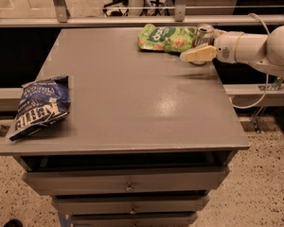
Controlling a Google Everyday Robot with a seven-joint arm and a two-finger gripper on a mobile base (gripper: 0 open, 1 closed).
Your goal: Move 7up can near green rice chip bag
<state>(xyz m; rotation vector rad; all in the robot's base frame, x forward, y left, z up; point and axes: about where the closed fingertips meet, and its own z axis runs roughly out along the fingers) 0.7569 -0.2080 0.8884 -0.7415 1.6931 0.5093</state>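
Observation:
The 7up can (pixel 203 33) stands upright at the far right of the grey table (pixel 132 103), its silver top showing. It is right beside the right end of the green rice chip bag (pixel 164 38), which lies flat at the table's far edge. My gripper (pixel 201 45) reaches in from the right on a white arm (pixel 255 48). Its jaws stand open around the can, and the near cream finger (pixel 198 55) crosses in front of the can's lower part but leaves its base showing.
A dark blue Kettle chip bag (pixel 40 105) lies at the table's left edge. A metal rail (pixel 132 20) runs behind the table. Drawers (pixel 128 186) sit under the front edge. A cable (pixel 255 96) hangs off the right side.

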